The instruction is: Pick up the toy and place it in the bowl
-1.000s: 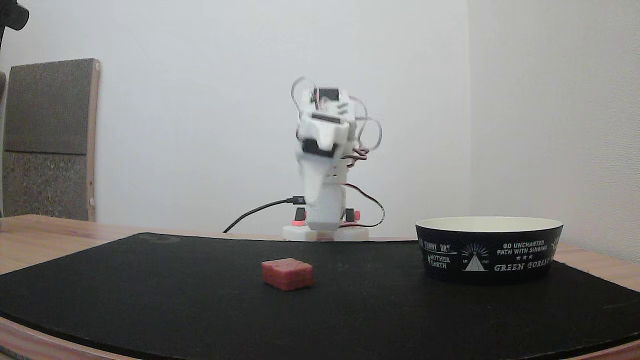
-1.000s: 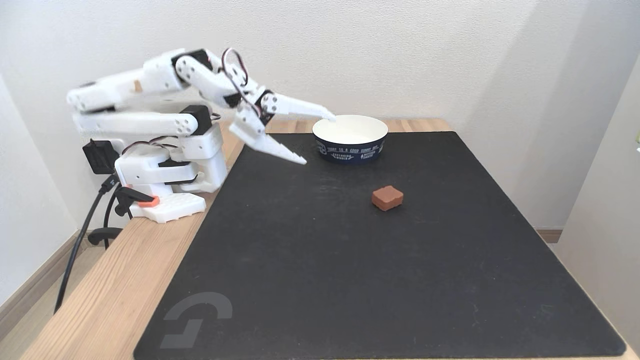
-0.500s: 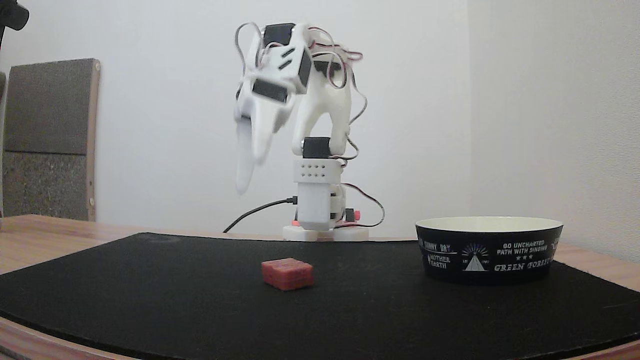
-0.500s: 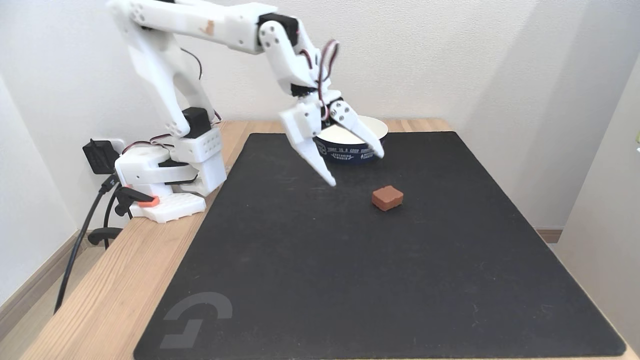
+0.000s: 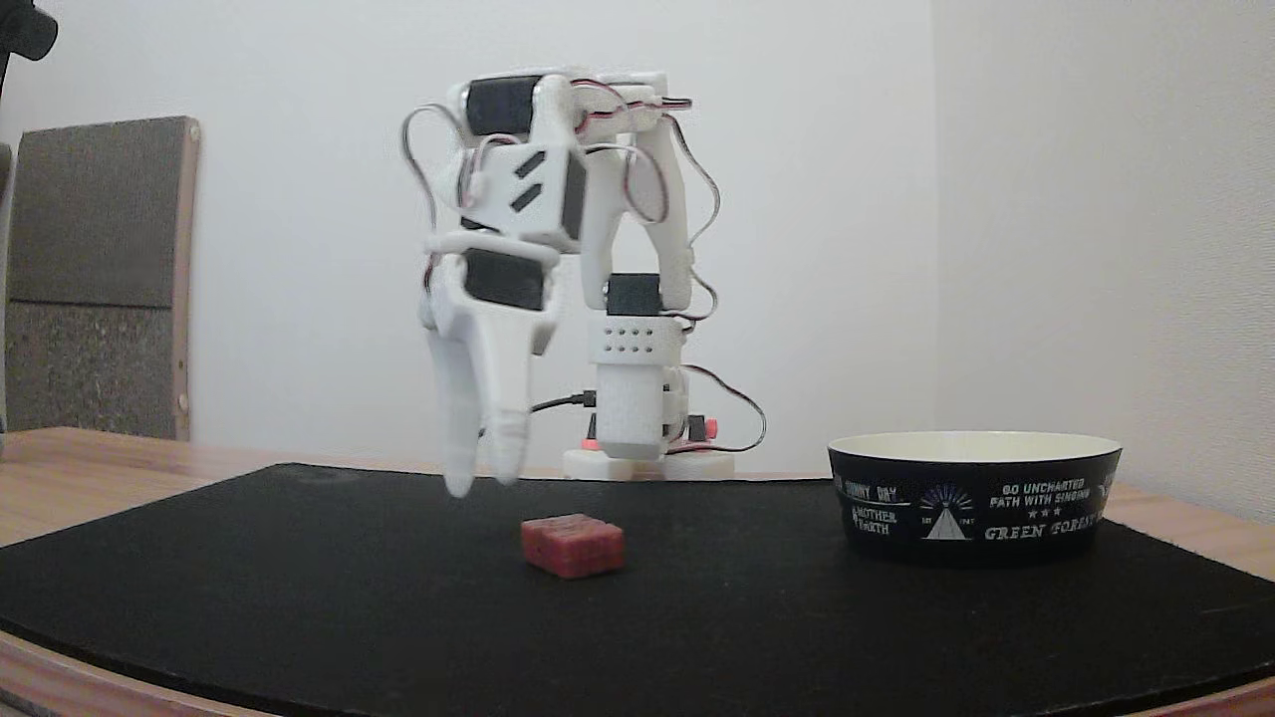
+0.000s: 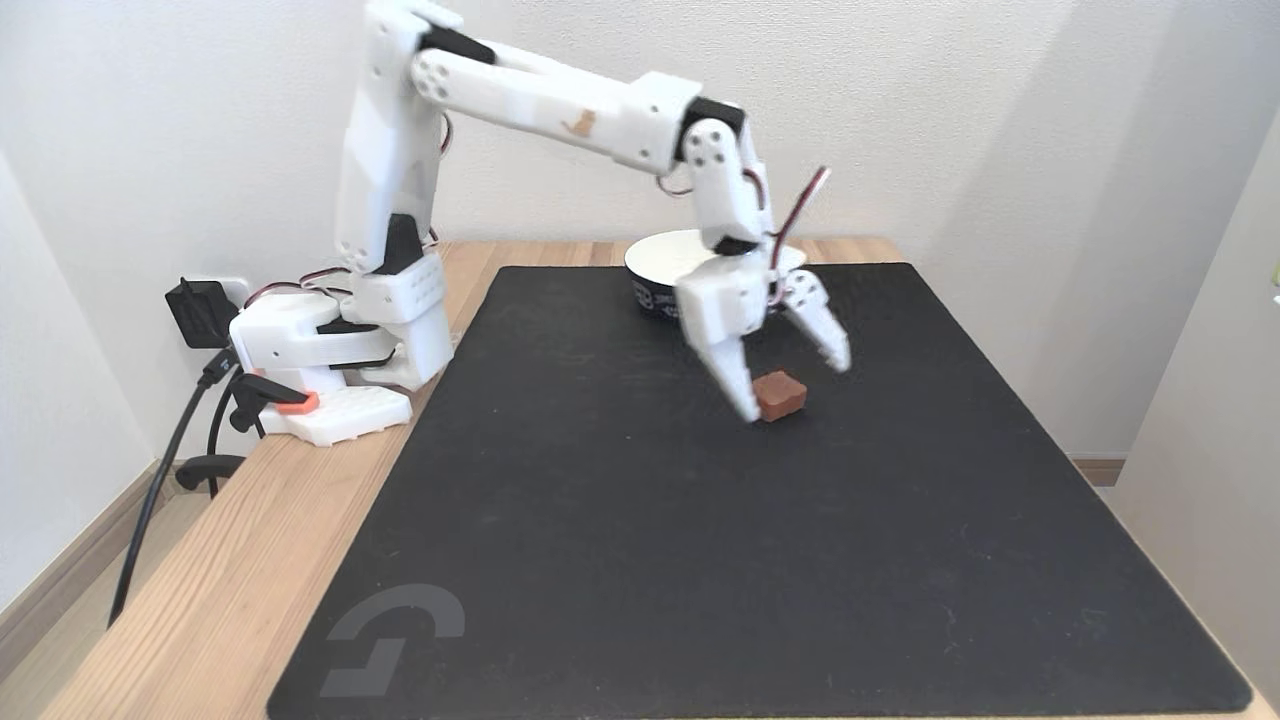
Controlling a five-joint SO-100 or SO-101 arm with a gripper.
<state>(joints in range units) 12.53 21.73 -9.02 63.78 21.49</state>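
Nothing is grasped yet: the toy [image 6: 779, 395] lies on the desk's black mat [image 6: 620, 560], toward its far-right part, the pincer [image 6: 795, 385] spread apart seemingly just above it, the bowl [image 5: 974, 496] empty.

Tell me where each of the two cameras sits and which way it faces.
A fixed view: low at the mat's edge, facing the arm's base head-on; whole arm and gripper show.
A fixed view: raised, off the table's end, looking down along it with the base at left; whole arm and open gripper show.
Both fixed views share the toy and the bowl.
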